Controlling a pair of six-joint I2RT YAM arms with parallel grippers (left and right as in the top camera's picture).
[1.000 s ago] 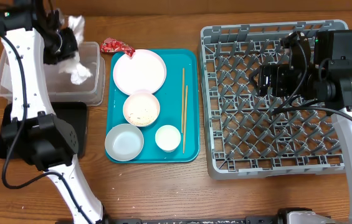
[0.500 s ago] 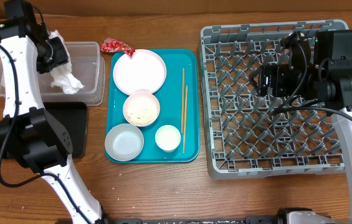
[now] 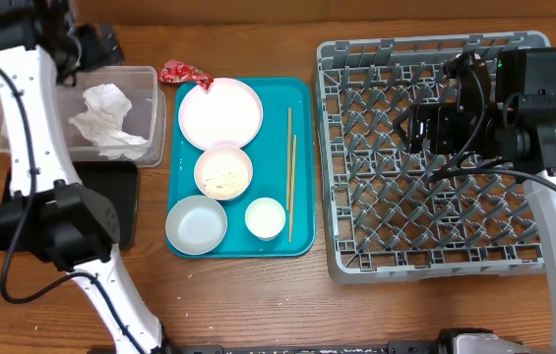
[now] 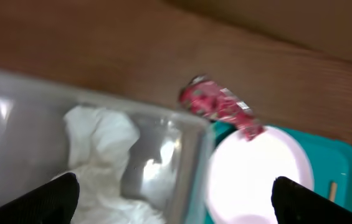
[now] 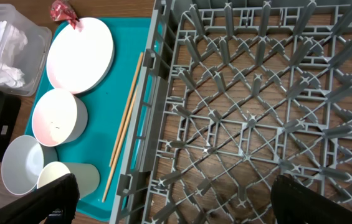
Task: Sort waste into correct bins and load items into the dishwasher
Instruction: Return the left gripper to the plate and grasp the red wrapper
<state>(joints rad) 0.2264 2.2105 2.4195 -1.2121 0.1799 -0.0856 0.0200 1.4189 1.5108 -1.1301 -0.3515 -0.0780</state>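
Napkin (image 3: 108, 118): crumpled, lying in the clear tub (image 3: 158, 98), below the left gripper (image 4: 176, 202), whose fingers are spread wide and empty. Wrapper (image 4: 219, 106): on bare table ahead of that gripper, just past the tub wall, beside the large plate (image 3: 220, 110). Step judged: waste sorting, with the napkin binned and the wrapper outstanding. Next: clear the wall, lower, pinch the thin foil off the wood. Right gripper (image 5: 176, 202): spread, empty, above the rack (image 5: 256, 118).

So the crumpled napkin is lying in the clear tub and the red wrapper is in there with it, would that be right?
Not quite. The crumpled napkin is in the clear tub, but the red wrapper lies outside it, on the table by the teal tray's corner, as the overhead view shows.
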